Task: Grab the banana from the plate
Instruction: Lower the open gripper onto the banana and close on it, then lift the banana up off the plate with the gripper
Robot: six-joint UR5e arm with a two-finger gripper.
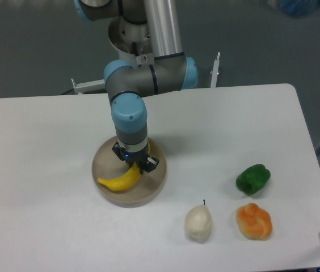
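Note:
A bright yellow curved banana (119, 179) lies over the front of the round beige plate (155, 184), its left tip reaching the plate's rim. My gripper (136, 165) points straight down over the plate and is shut on the banana's middle. The black fingers (148, 164) sit on either side of the middle. The banana's right tip is hidden behind the gripper.
A green bell pepper (253, 178) lies to the right of the plate. An orange lumpy thing (254, 221) lies in front of it. A white pear-like fruit (198, 222) lies at the front middle. The table's right edge is beyond the pepper.

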